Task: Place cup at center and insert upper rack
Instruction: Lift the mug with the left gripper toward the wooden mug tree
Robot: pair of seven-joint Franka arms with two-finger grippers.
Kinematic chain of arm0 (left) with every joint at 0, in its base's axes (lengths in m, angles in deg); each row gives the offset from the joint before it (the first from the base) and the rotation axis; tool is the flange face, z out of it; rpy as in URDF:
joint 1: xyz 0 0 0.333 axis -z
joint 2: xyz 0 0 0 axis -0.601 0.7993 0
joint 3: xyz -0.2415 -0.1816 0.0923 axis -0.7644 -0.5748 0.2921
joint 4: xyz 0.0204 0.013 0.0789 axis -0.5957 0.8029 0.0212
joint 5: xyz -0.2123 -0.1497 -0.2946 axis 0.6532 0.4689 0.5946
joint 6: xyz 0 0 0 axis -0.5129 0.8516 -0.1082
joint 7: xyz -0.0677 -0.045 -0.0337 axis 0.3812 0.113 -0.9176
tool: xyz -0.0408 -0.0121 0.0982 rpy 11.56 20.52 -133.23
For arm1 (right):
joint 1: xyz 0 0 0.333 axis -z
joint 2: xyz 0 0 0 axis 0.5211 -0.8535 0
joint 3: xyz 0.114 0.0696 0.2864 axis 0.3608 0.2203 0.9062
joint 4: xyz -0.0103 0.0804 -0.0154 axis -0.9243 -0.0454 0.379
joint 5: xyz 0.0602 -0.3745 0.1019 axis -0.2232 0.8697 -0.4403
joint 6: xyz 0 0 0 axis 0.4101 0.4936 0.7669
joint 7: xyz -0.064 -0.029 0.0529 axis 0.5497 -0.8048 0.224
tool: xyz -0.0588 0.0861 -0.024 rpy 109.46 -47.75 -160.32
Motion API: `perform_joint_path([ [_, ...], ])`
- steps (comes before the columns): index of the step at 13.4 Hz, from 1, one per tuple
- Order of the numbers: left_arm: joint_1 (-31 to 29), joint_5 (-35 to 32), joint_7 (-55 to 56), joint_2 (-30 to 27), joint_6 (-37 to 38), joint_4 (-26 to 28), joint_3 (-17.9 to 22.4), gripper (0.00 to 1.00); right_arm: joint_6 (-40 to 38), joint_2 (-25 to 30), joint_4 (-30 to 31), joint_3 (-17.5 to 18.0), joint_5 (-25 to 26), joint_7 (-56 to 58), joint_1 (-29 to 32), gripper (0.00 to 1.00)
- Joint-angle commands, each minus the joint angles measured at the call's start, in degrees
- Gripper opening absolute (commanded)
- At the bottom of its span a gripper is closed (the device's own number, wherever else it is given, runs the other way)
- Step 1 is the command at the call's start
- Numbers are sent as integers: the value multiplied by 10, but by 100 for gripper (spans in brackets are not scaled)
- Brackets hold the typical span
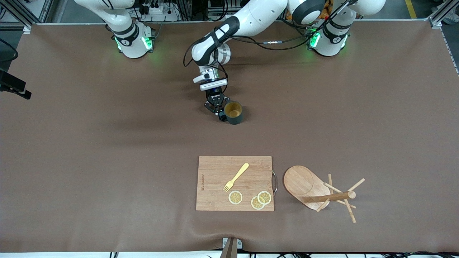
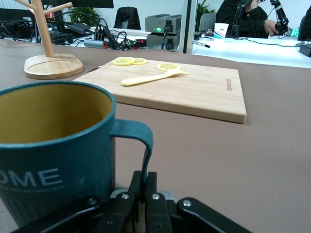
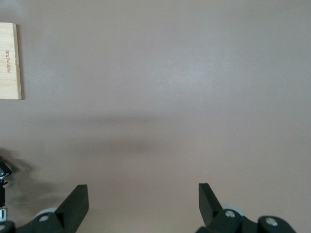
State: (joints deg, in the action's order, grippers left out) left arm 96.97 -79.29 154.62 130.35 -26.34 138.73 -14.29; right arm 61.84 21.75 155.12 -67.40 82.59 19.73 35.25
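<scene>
The cup (image 1: 234,112), a dark teal mug with a yellowish inside, stands upright on the brown table, farther from the front camera than the cutting board. My left gripper (image 1: 221,115) is low beside it, shut on the cup's loop handle (image 2: 146,145). In the left wrist view the cup (image 2: 48,145) fills the foreground, and my left gripper (image 2: 144,182) pinches the thin handle between both fingers. The upper rack (image 1: 309,187), a wooden mug tree, stands upright (image 2: 47,58) beside the cutting board, toward the left arm's end. My right gripper (image 3: 143,199) hangs open over bare table with nothing between its fingers.
A wooden cutting board (image 1: 235,182) lies near the front edge and carries a yellow fork (image 1: 236,176) and lemon slices (image 1: 235,197). One end of the board (image 3: 9,60) shows in the right wrist view. A brown mat (image 1: 107,161) covers the table.
</scene>
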Motion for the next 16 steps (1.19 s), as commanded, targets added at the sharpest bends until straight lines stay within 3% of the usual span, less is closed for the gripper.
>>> perform_joint_path([
  [1, -16, -6, 0, -23, -21, -6, -3, 0, -5, -2, -10, 4, -4, 6, 5, 100],
  [4, -51, 37, -51, -63, -43, -11, -19, 0, -5, -2, -10, 3, -4, 7, 8, 100],
  [9, -132, 200, -234, -92, -53, -111, -70, 0, -5, -2, -10, 3, -4, 7, 7, 100],
  [12, -220, 243, -253, -133, -91, -113, -133, 0, -6, -2, -10, 3, -4, 7, 7, 100],
  [16, -342, 344, -385, -179, -91, -113, -222, 0, -6, -2, -10, 3, -4, 7, 7, 100],
])
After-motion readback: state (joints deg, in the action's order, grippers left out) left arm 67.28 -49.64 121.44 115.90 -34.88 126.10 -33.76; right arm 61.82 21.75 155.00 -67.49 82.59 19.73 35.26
